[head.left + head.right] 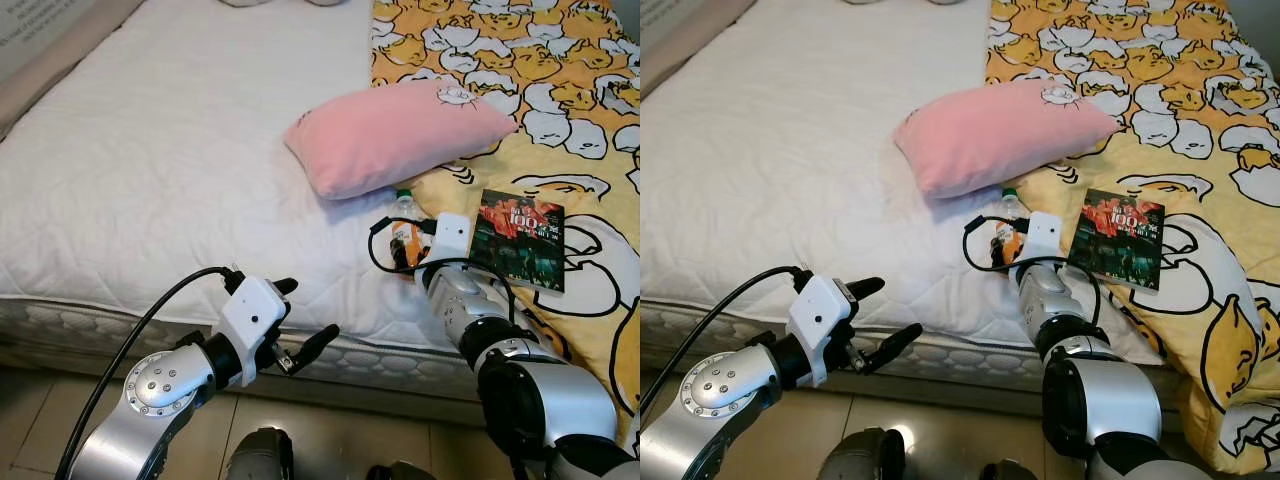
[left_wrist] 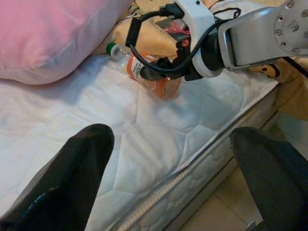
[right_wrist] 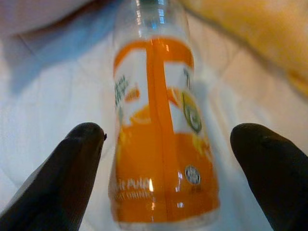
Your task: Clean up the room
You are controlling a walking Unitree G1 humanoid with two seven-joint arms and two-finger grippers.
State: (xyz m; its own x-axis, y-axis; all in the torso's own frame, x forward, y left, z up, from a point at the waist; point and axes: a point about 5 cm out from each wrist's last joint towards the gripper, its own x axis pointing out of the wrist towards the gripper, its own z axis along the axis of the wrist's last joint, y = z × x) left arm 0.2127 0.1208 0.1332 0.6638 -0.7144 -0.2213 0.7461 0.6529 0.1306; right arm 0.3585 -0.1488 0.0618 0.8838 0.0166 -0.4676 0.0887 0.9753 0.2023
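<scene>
An orange drink bottle (image 1: 404, 232) with a green cap lies on the white mattress (image 1: 170, 170), just in front of the pink pillow (image 1: 398, 133). My right gripper (image 2: 166, 65) is down over the bottle (image 3: 161, 139), open, one black finger (image 3: 72, 173) on each side of it. A dark book (image 1: 520, 240) lies on the yellow patterned blanket (image 1: 540, 90) to the right of the bottle. My left gripper (image 1: 300, 325) hovers open before the mattress edge, nothing between its fingers.
The bed's front edge (image 1: 120, 325) runs across the lower picture, with tiled floor (image 1: 30, 420) below it. The blanket hangs over the bed's right side. A black cable (image 1: 385, 250) loops off my right wrist near the bottle.
</scene>
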